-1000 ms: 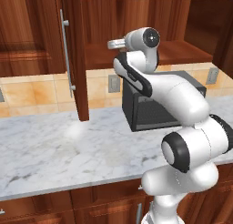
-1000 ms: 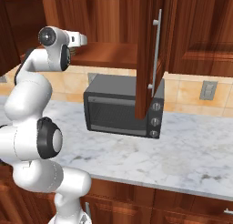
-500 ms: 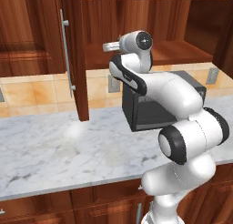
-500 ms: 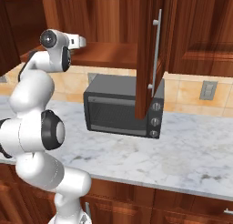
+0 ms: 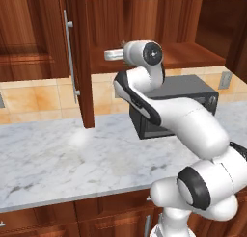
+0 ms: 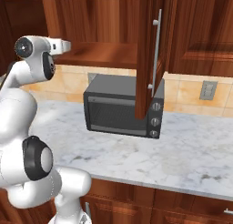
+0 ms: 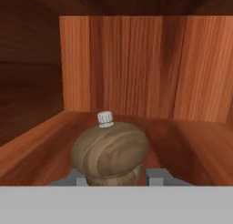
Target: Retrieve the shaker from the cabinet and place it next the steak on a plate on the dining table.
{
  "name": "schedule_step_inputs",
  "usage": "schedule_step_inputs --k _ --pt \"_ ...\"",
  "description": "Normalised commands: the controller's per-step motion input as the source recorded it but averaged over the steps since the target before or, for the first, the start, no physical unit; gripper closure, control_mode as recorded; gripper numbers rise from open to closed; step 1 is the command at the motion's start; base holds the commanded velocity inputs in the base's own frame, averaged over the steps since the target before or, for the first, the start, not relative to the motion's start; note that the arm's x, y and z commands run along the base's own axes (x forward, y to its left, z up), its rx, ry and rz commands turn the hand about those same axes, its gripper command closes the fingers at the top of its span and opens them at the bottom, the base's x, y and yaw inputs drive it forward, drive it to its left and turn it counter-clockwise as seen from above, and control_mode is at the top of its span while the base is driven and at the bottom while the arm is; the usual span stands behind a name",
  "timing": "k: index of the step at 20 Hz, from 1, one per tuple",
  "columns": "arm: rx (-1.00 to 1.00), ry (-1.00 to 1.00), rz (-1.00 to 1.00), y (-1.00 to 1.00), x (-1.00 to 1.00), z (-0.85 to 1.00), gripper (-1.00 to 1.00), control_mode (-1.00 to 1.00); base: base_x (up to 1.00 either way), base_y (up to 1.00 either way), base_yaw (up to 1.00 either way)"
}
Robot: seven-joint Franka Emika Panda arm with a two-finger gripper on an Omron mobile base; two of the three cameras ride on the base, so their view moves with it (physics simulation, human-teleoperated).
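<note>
Arm swung slightly leftward since earlier frame, wrist inside cabinet [image 5: 77,58]. Pincer [image 7: 113,178] open around shaker [image 7: 110,150], upright on shelf.

No writing, label, brand, number or sign could be read on anything in these pictures.
</note>
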Motion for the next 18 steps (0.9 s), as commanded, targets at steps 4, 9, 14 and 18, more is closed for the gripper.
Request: schedule_step_inputs --k 4,9,14,18 --pt "0.1 -0.11 0.01 -0.9 -1.0 0.18 1.0 -1.0 0.0 0.0 0.0" --pt "0.05 -0.19 0.05 -0.72 -1.0 -0.13 1.0 -1.0 0.0 0.0 0.0" --pt "0.01 -0.36 0.02 -0.63 -1.0 -0.07 1.0 -1.0 0.0 0.0 0.0" --pt "0.06 -0.31 0.03 -0.87 -1.0 -0.05 1.0 -1.0 0.0 0.0 0.0"
